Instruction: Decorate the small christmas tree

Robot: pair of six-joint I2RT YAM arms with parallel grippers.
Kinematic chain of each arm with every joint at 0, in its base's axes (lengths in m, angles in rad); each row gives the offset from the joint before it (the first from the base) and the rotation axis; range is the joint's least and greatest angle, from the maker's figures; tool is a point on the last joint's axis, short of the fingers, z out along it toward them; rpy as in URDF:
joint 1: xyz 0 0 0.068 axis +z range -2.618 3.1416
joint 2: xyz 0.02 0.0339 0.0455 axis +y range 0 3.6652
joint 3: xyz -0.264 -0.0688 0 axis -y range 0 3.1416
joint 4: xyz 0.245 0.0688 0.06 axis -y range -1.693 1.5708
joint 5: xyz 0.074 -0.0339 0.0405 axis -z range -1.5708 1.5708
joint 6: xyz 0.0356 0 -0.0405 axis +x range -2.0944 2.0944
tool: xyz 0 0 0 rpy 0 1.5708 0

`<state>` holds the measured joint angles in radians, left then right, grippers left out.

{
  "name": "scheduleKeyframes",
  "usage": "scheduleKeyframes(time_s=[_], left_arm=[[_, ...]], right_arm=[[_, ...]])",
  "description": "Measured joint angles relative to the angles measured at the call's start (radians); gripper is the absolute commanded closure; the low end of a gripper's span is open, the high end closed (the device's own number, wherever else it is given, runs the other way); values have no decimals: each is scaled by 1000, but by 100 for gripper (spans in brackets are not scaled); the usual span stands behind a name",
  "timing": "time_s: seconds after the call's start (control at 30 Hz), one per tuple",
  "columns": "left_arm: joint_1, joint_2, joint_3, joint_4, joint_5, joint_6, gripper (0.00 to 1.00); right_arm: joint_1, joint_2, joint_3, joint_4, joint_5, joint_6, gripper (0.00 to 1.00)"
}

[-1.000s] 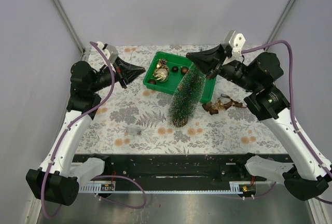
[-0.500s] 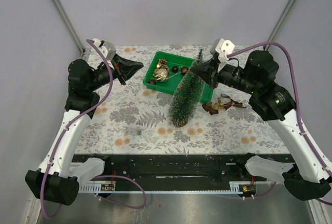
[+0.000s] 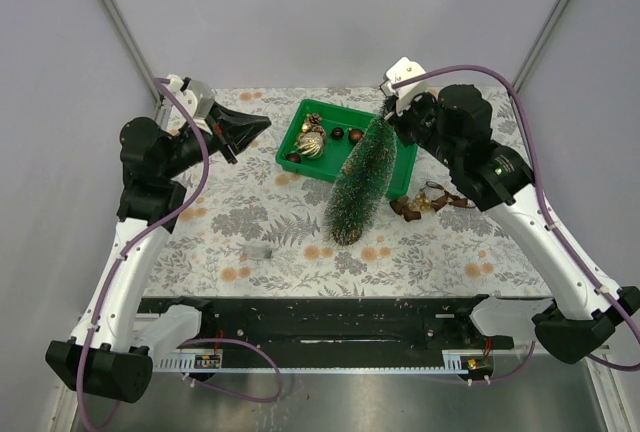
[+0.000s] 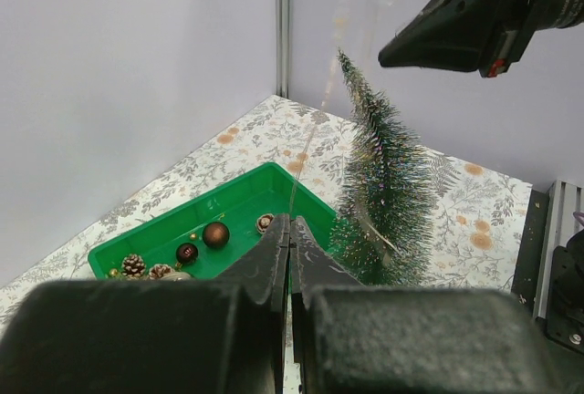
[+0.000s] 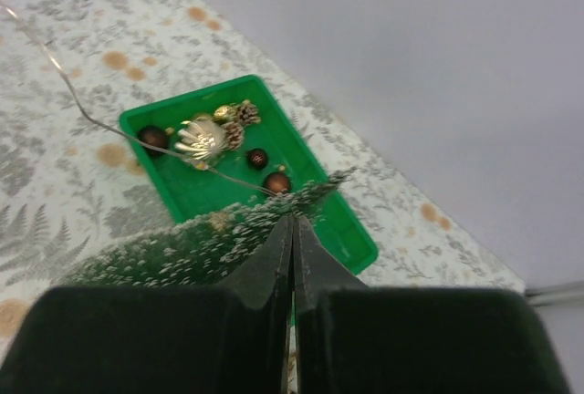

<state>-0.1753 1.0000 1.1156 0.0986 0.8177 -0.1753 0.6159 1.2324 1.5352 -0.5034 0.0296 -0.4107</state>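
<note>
Shift: right end effector (image 3: 393, 118) is drawing back beside small christmas tree (image 3: 362, 177) tip, jaws closed.
Left end effector (image 4: 289, 222): staying closed, seemingly pinching thin wire (image 5: 137, 139).

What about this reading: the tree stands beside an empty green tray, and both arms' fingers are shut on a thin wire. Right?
Not quite: the green tray is not empty. The top external view shows brown balls, pine cones and a gold ornament in it. The rest holds: the tree stands beside it, and the left fingers and right fingers are shut on the thin wire.
</note>
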Motion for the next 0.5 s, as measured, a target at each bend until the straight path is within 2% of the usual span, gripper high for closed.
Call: scheduleKeyframes(time_s=[0.2,0.37,0.5], left_arm=[[5,-9,0,-1,0,-1,100],[7,-24,0,-1,0,-1,100],[7,-27,0,0,0,-2,100]], right_arm=[[3,-1,-1,113,145,-55,100],[7,-94,-121,236,69,-87,100],[19,-185,-188,259,0,-130,100]])
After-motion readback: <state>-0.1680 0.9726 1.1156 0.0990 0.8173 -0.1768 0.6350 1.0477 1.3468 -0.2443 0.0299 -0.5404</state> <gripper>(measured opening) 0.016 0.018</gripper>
